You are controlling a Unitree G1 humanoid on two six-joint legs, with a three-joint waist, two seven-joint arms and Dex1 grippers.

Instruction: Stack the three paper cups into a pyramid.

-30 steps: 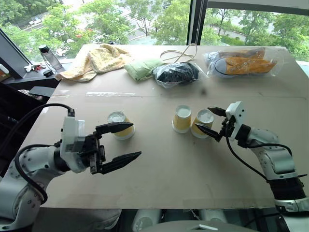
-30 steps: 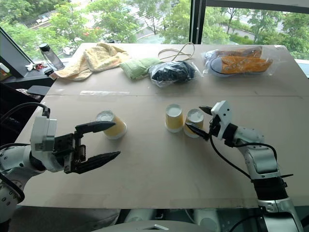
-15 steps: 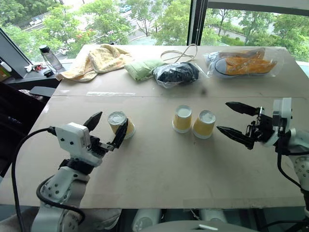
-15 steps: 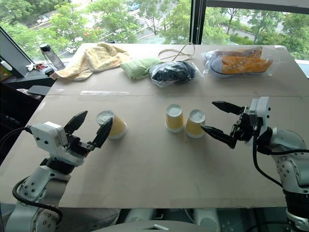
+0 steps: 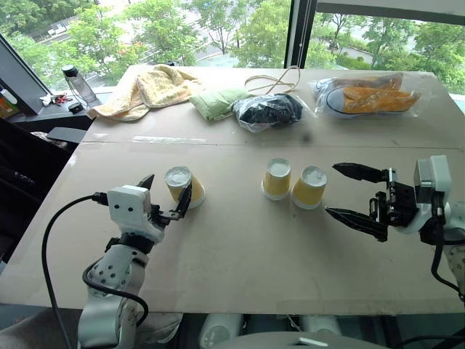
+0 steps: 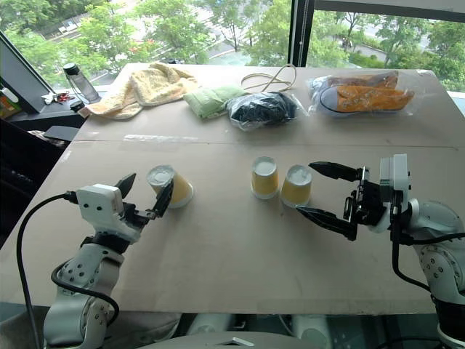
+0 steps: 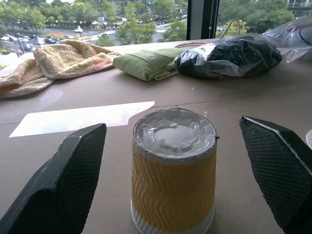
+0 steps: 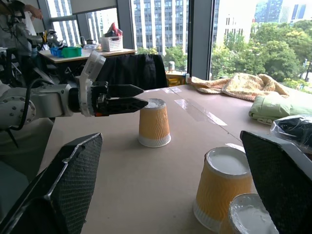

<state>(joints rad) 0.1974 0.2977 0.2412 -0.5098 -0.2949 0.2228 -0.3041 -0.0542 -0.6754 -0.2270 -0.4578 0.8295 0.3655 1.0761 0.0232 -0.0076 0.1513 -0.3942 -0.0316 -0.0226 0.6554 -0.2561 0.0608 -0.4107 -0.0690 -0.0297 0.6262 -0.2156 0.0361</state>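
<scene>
We see the left claw (image 5: 164, 195) spread wide, its black fingers flanking an upturned yellow ribbed paper cup (image 5: 182, 185) without touching it. The right claw (image 5: 349, 193) gapes wide, empty, near two matching yellow cups (image 5: 277, 178) (image 5: 309, 187) standing side by side on the brown bench (image 5: 240, 254).

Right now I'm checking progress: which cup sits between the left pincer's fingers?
The lone cup on the left, apart from the touching pair.
</scene>
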